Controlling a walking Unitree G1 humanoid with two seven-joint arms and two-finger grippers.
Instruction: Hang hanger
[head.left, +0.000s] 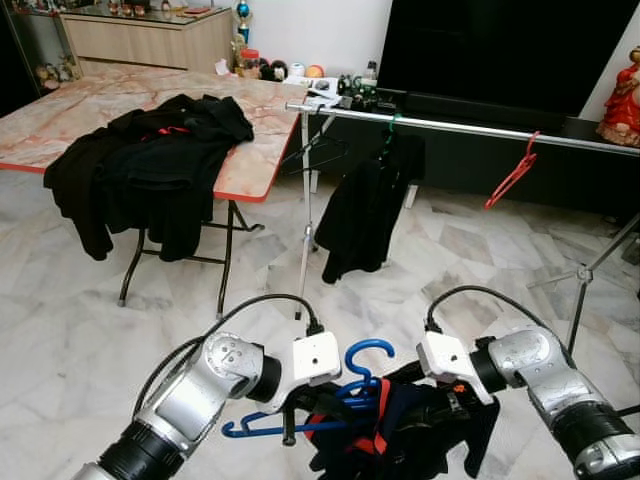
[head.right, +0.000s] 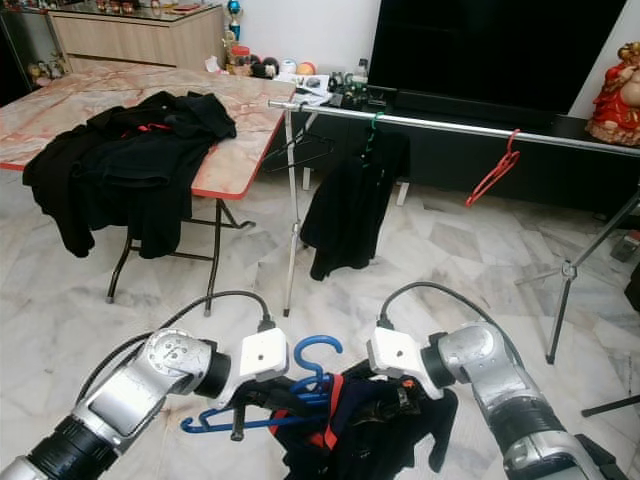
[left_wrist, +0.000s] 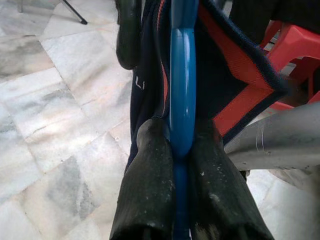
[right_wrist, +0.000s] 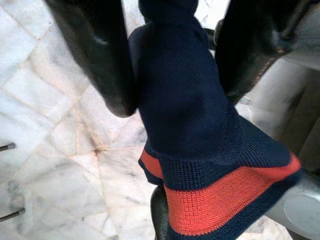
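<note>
Left pincer (left_wrist: 181, 150) clamps blue hanger (head.left: 362, 372); right pincer (right_wrist: 172, 60) straddles navy garment (right_wrist: 190, 125).

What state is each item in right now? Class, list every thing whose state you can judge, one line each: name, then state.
left gripper: shut on the blue hanger
blue hanger: held low, not yet on the rail
right gripper: fingers astride the navy garment
navy garment: draped on the blue hanger
rail: carrying a black garment
red hanger: hanging bare
black clothes: heaped on the table

Glossy blue plastic hanger (left_wrist: 181, 95), ribbed navy knit garment (right_wrist: 190, 115), polished marble floor (head.left: 60, 340), shiny metal rail (head.left: 460, 127).
</note>
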